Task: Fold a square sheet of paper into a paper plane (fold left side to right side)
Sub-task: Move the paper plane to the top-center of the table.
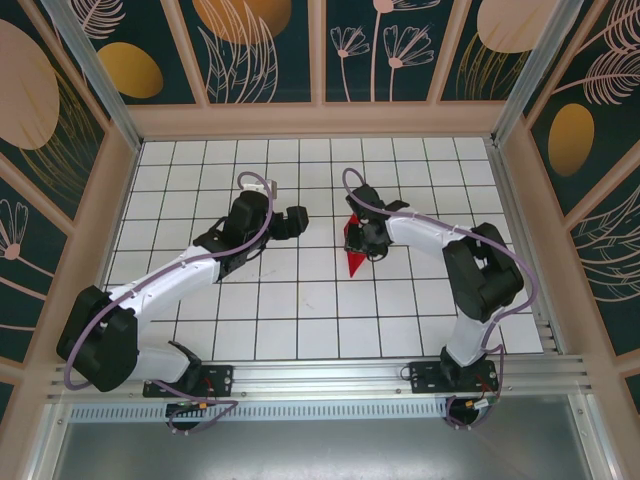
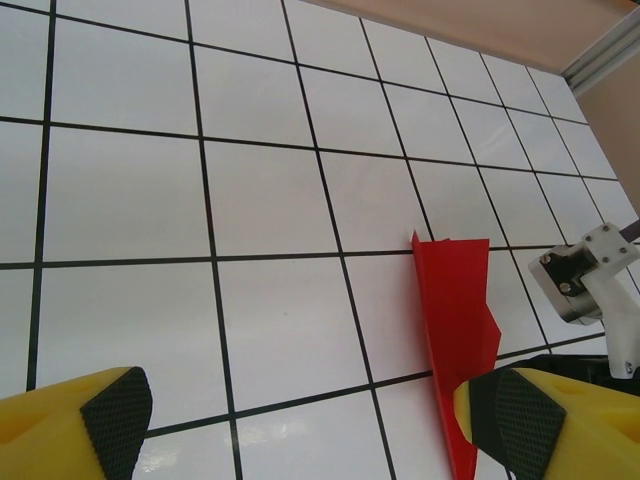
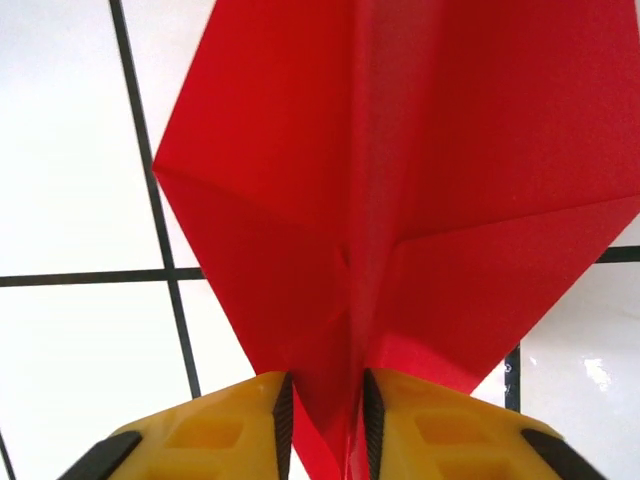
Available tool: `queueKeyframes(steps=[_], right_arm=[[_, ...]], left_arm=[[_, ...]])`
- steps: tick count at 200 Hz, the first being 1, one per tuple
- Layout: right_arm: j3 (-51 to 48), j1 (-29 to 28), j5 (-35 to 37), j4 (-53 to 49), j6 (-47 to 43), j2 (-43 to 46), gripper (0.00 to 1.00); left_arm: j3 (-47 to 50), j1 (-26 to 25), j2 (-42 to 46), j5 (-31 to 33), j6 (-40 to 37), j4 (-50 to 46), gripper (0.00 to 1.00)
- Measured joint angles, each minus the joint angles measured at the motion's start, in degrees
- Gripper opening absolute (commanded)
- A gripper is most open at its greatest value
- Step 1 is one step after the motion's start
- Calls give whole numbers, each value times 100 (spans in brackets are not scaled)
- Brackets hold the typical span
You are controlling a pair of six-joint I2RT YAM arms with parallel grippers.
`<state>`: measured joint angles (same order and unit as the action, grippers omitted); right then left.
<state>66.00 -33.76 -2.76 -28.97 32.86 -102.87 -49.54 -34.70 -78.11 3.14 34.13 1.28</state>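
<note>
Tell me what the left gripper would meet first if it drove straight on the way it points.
The left gripper would probably reach bare table first. The red paper plane stands just ahead to one side and may get clipped. Depth is unclear.

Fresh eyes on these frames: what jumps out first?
The bright red paper plane grabs the eye, near the middle of the white gridded table. The right tool is closing on its centre fold with yellow fingers, while the left tool hangs open just to its left.
</note>
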Motion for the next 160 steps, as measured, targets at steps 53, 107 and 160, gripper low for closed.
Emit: queueKeyframes(steps=[53,107,160], right_arm=[[463,83,20,-192,-313,-214,12],[1757,485,-35,-404,-1045,-654,13],[3303,721,-46,-940,-1657,-2022,14]], left_arm=[[0,0,31,122,-2,-9,93],[0,0,179,208,-4,-24,94],[7,0,195,208,-4,-35,96]])
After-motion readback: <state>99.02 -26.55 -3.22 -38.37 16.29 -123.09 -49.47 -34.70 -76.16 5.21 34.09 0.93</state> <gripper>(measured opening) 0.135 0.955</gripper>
